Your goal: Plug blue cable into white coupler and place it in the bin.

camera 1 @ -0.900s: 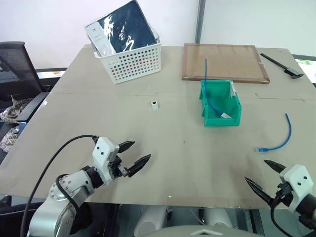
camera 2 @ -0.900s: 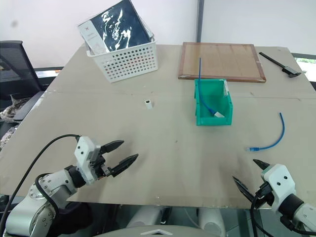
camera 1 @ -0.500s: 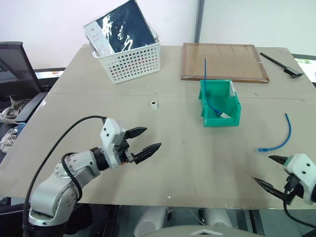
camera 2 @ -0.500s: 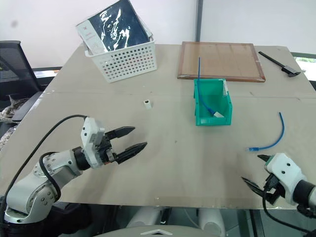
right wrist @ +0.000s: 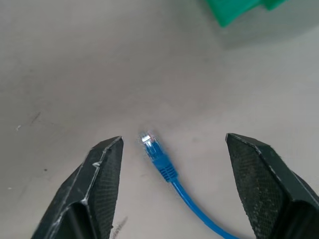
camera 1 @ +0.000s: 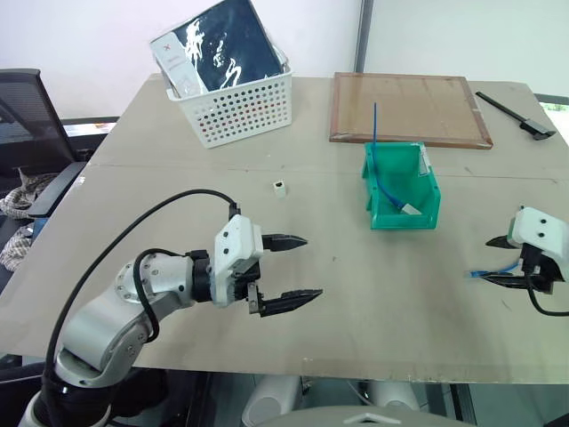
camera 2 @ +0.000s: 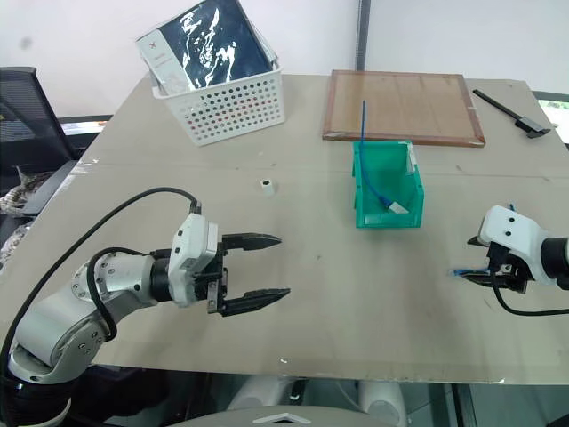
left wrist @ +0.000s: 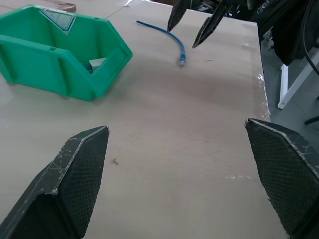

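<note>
The blue cable [right wrist: 158, 158] lies on the table right of the bin; its clear plug end [camera 1: 473, 274] sticks out beside my right gripper [camera 1: 487, 261], which covers the rest of it. That gripper is open, and the plug lies between its spread fingers [right wrist: 103, 179] without touching them. The tiny white coupler [camera 1: 279, 188] stands alone mid-table, left of the green bin [camera 1: 401, 220]. Inside the bin sits another blue cable [camera 1: 377, 169] with a white piece. My left gripper [camera 1: 311, 267] hovers wide open and holds nothing, over bare table in front of the coupler.
A white perforated basket [camera 1: 238, 109] with a dark packet stands at the back left. A wooden board [camera 1: 409, 108] lies behind the bin, a black tool [camera 1: 516, 114] at the far right. A black chair [camera 1: 27, 124] stands off the table's left side.
My right gripper has come forward from the table's near edge to straddle the cable's plug. My left gripper has reached out toward the table's middle.
</note>
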